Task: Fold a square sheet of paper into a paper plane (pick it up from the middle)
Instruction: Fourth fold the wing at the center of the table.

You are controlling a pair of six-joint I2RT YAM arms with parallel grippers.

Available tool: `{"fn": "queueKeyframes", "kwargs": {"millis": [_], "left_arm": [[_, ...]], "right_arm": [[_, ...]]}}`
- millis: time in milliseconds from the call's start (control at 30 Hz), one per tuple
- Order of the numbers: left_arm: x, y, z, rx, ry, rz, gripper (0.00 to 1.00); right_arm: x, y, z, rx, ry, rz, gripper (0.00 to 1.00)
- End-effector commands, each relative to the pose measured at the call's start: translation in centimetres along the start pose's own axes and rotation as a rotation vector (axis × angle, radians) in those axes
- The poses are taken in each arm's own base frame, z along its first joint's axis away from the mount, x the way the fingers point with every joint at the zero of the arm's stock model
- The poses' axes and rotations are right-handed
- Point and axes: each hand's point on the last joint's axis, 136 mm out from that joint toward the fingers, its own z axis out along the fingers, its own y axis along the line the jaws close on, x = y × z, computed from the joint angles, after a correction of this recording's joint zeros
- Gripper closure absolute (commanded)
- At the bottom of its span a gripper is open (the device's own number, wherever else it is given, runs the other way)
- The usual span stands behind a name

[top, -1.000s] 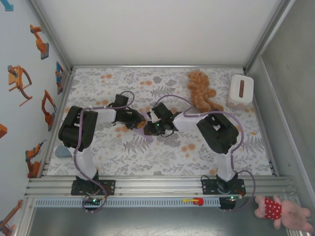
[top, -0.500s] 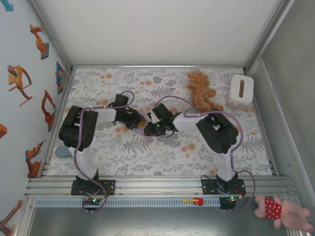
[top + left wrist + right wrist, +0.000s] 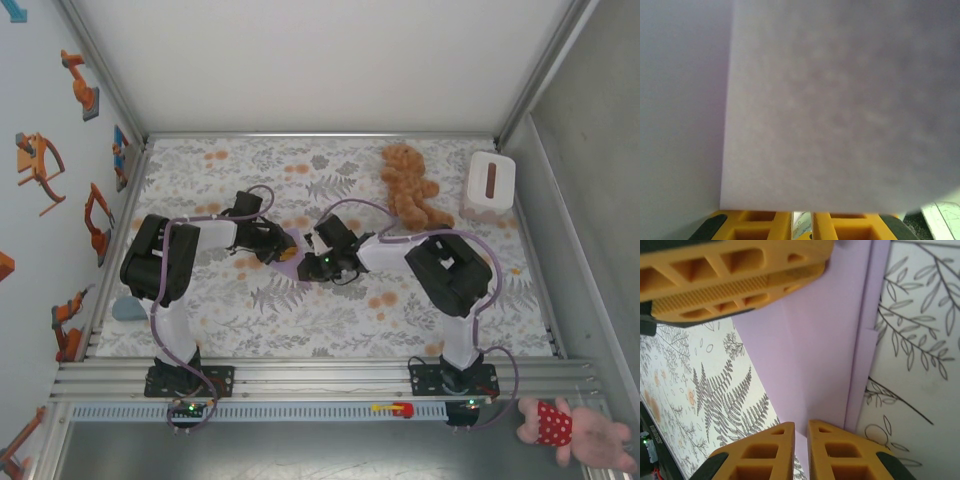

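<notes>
The lavender sheet of paper point(image 3: 290, 256) is held low over the floral cloth at the table's middle, between the two arms. In the right wrist view the paper point(image 3: 810, 350) shows a centre crease and a folded strip along its right side. My left gripper point(image 3: 281, 247) is shut on its far edge, its yellow fingers point(image 3: 735, 280) pressed together there. My right gripper point(image 3: 801, 432) is slightly open at the near edge, with lavender showing in the narrow slit between its fingers. In the left wrist view the paper point(image 3: 840, 100) hides the tips of the left gripper point(image 3: 802, 222).
A brown teddy bear point(image 3: 408, 185) lies at the back right, with a white box point(image 3: 489, 186) beside it near the right wall. A pale blue object point(image 3: 127, 308) sits at the table's left edge. A pink toy point(image 3: 575, 430) lies outside the front rail.
The right arm's wrist and elbow have shifted slightly right and nearer, and a little more lavender paper shows between the grippers. The left arm has hardly moved.
</notes>
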Motion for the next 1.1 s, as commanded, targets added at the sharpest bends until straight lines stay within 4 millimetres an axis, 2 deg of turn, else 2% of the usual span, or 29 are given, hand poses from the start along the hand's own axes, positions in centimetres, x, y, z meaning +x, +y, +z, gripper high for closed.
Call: {"fn": "queueKeyframes", "kwargs": {"millis": [0, 600, 833, 967, 1067], "left_arm": [[0.2, 3.6, 0.8, -0.117, 0.011, -0.058, 0.84], [0.0, 4.3, 0.7, -0.159, 0.001, -0.076, 0.85], [0.0, 4.6, 0.6, -0.172, 0.0, -0.086, 0.85], [-0.1, 4.8, 0.6, -0.185, 0.002, -0.091, 0.86], [-0.1, 5.0, 0.6, -0.197, 0.004, -0.094, 0.85]], "right_arm": [[2.8, -1.1, -0.5, 0.036, 0.081, 0.057, 0.85], [4.9, -1.8, -1.4, 0.053, 0.112, 0.081, 0.88], [6.5, -2.4, -1.8, 0.06, 0.148, 0.094, 0.9], [6.3, -2.2, -2.4, 0.073, 0.132, 0.079, 0.9], [5.2, -1.5, -3.3, 0.079, 0.082, 0.044, 0.9]]}}
